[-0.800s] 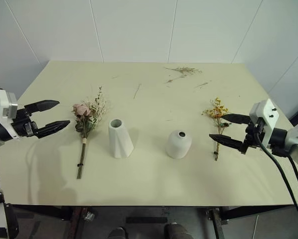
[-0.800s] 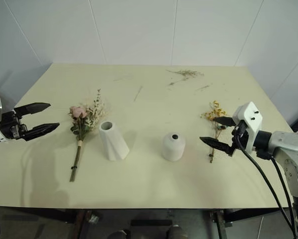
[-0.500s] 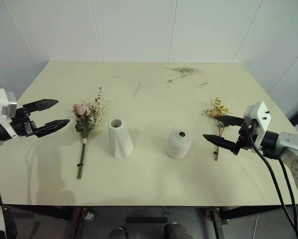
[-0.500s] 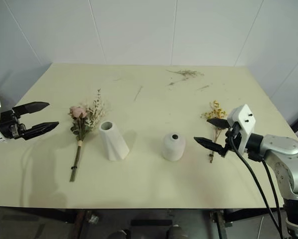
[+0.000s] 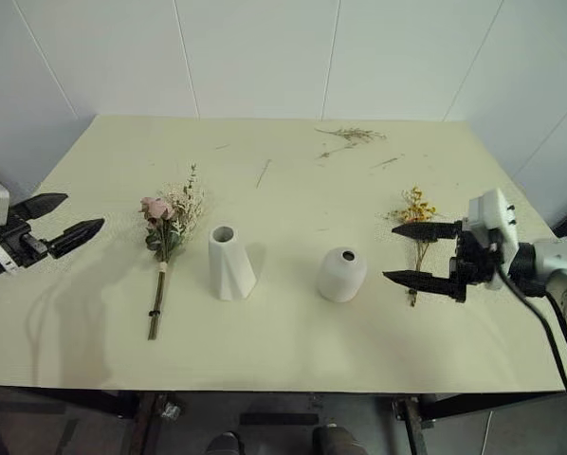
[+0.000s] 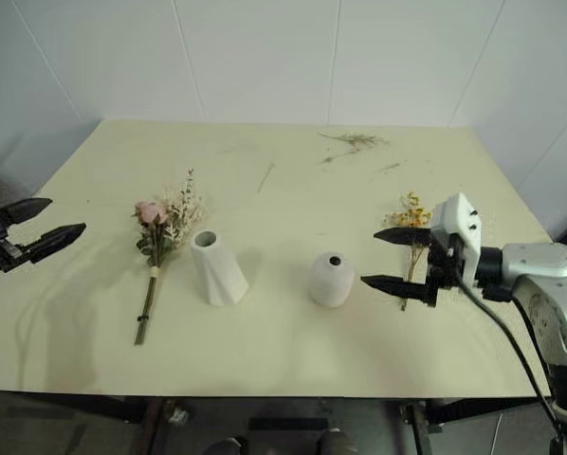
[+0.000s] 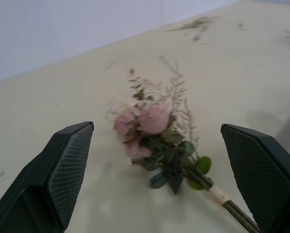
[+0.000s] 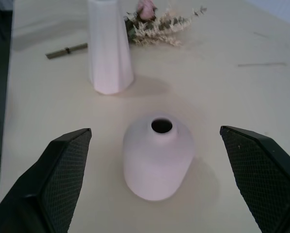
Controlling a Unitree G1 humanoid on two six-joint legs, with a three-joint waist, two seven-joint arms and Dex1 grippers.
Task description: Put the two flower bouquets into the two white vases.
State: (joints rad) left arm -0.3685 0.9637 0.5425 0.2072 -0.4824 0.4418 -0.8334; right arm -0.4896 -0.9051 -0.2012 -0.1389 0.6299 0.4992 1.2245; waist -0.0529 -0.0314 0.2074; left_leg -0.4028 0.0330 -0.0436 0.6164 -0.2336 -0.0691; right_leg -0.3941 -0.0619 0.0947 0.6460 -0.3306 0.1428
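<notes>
- Our right hand (image 5: 409, 254), jaws apart, hovers right over the yellow bouquet (image 5: 415, 227), whose stem runs toward us.
- Our left hand (image 5: 64, 220), also apart, sits well left of the rose bouquet (image 5: 167, 227).

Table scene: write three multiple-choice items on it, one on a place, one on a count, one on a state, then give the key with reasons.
1. Where does the rose bouquet lie?
A. left of the tall vase
B. between the two vases
C. inside the round vase

2. How many white vases stand on the table?
A. one
B. two
C. three

3. How is the right gripper?
A. shut on the yellow bouquet
B. shut, empty
C. open, empty

Key: 1 A, the roses lie flat on the table, left of the tall twisted vase. 2 B, one tall and one round vase stand side by side. 3 C, its two fingers stand wide apart above the table, with the yellow bouquet lying behind them, ungripped.
</notes>
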